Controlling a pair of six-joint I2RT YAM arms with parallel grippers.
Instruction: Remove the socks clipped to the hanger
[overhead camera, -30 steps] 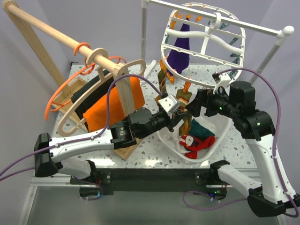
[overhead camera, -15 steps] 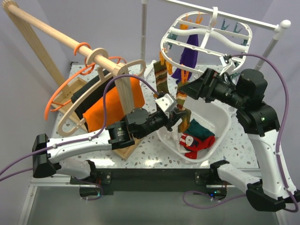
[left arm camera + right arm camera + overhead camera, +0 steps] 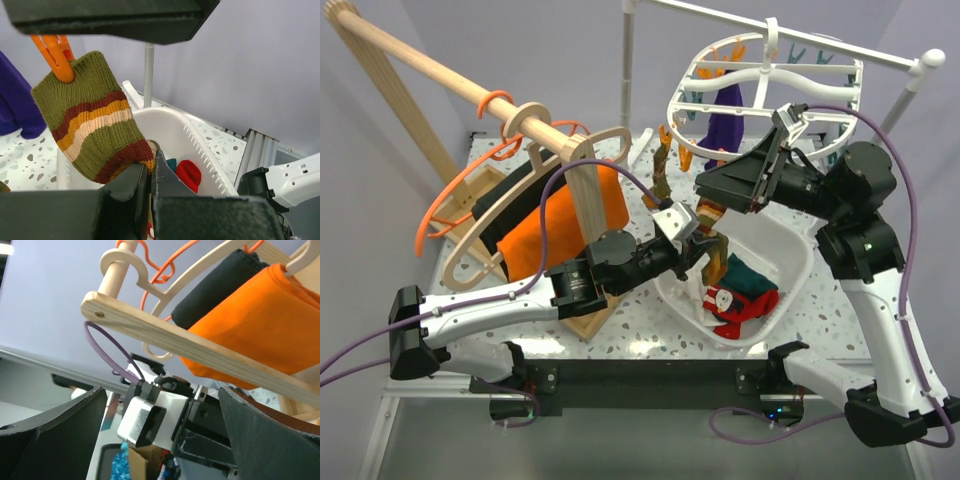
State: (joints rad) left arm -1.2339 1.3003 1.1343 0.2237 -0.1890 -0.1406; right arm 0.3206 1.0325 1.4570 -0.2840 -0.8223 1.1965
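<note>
The white oval hanger (image 3: pixel 770 75) hangs tilted from the rail, with a purple sock (image 3: pixel 723 125) and a brown-striped sock (image 3: pixel 663 172) clipped to it. My left gripper (image 3: pixel 705 248) is shut on the lower end of another brown-striped sock (image 3: pixel 95 130), which an orange clip (image 3: pixel 57 60) still holds at the top. My right gripper (image 3: pixel 708 190) is open, its fingers (image 3: pixel 270 440) spread wide, just above that clip and touching nothing. A red sock (image 3: pixel 735 305) and a dark green sock (image 3: pixel 752 275) lie in the white basket (image 3: pixel 795 250).
A wooden rack with a long pole (image 3: pixel 430 65) stands at the left, carrying wooden hangers, thin orange hangers (image 3: pixel 440 215) and orange and black cloths (image 3: pixel 560 215). The white rail (image 3: pixel 800 35) and its posts stand at the back. The left wrist camera (image 3: pixel 150 420) is close below my right gripper.
My right arm has risen and swung left, over the clip. The hanger has tilted upward and flatter. My left gripper has kept its hold on the striped sock, almost still.
</note>
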